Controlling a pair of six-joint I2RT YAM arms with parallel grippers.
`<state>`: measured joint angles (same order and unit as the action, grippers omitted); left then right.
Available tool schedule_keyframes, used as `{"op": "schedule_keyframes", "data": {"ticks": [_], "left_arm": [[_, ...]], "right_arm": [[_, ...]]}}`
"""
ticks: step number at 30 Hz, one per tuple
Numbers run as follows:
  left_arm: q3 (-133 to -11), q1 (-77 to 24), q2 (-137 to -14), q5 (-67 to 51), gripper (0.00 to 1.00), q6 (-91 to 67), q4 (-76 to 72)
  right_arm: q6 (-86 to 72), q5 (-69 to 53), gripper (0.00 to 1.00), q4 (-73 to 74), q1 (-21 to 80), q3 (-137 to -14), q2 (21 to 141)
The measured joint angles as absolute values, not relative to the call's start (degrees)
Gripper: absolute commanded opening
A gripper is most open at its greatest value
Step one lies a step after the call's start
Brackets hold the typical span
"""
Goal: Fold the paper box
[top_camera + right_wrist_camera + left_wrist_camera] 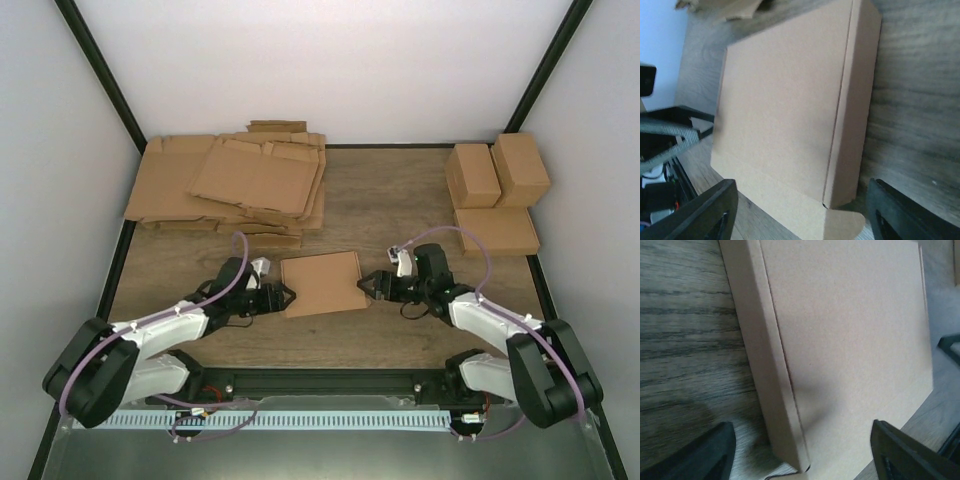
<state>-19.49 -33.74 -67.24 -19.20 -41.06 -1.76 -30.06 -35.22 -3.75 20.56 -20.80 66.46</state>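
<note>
The paper box lies in the middle of the wooden table as a low, closed brown rectangle. Its top face and one narrow side wall show in the left wrist view. In the right wrist view the paper box has a small rounded tab sticking out at its near corner. My left gripper is at the box's left edge, open, its fingers spread either side of a corner. My right gripper is at the box's right edge, also open, with the tabbed corner between its fingers. Neither gripper holds anything.
A loose pile of flat cardboard sheets covers the back left of the table. Two folded boxes stand at the back right, with a flatter one in front of them. Black frame posts rise at both sides.
</note>
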Motion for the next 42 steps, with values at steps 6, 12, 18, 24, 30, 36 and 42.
{"op": "schedule_keyframes", "data": {"ticks": [6,12,18,24,30,36,42], "left_arm": [[-20.38,-33.74,-74.35,-22.35,0.56,-43.27,-6.17],[-21.71,-33.58,-78.17,-25.74,0.56,-42.72,-8.91],[-25.26,-33.19,-80.05,-25.74,0.62,-38.41,-4.93],[-27.03,-33.58,-78.17,-22.92,0.85,-37.30,-1.98],[-26.22,-33.69,-73.23,-19.20,0.85,-38.54,-0.71],[-26.09,-33.69,-71.72,-17.98,0.61,-37.85,1.23],[-26.17,-33.69,-71.72,-18.35,0.52,-37.21,2.70]], "right_arm": [[-30.94,-37.60,0.63,-3.16,21.43,-20.69,72.27],[-33.39,-38.20,0.60,-5.08,26.06,-17.54,72.84],[-36.86,-34.76,0.80,-0.58,31.51,-15.09,64.66],[-37.63,-29.36,0.84,6.61,31.83,-15.05,54.26],[-36.51,-26.00,0.84,10.41,28.58,-17.26,55.86],[-33.17,-26.52,0.83,9.43,26.17,-25.30,68.40],[-31.29,-27.57,0.77,6.98,25.54,-28.80,75.55]]}}
